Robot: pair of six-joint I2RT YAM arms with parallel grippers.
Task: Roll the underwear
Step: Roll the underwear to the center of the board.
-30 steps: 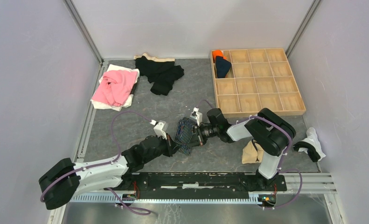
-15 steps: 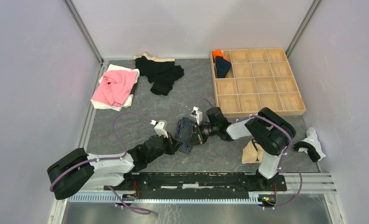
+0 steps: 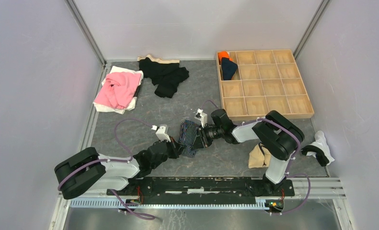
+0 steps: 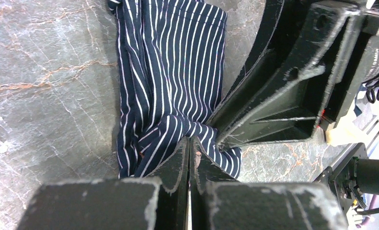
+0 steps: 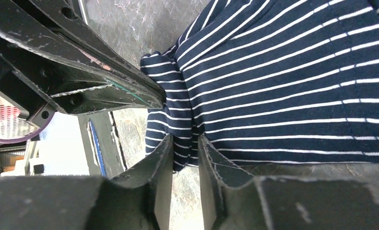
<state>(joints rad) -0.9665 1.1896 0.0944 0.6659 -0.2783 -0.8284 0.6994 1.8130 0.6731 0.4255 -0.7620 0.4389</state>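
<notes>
The navy striped underwear (image 3: 189,133) lies bunched on the grey table between my two grippers. My left gripper (image 3: 178,146) comes at it from the near left. In the left wrist view its jaws (image 4: 189,140) are pressed together at the near edge of the underwear (image 4: 173,62), where the folds gather. My right gripper (image 3: 201,136) meets the cloth from the right. In the right wrist view its jaws (image 5: 185,139) stand slightly apart, with a fold of the underwear (image 5: 283,72) lying between the tips. A white brief with black trim (image 3: 319,148) lies at the far right.
A wooden grid tray (image 3: 264,111) at the back right holds an orange roll (image 3: 224,56) and a navy roll (image 3: 229,68). A pink garment (image 3: 118,88) and black garments (image 3: 166,74) lie at the back left. A tan cloth (image 3: 258,155) sits by the right arm's base.
The right gripper's jaws have parted a little on the cloth. The left arm's elbow has swung right while its gripper stayed at the underwear.
</notes>
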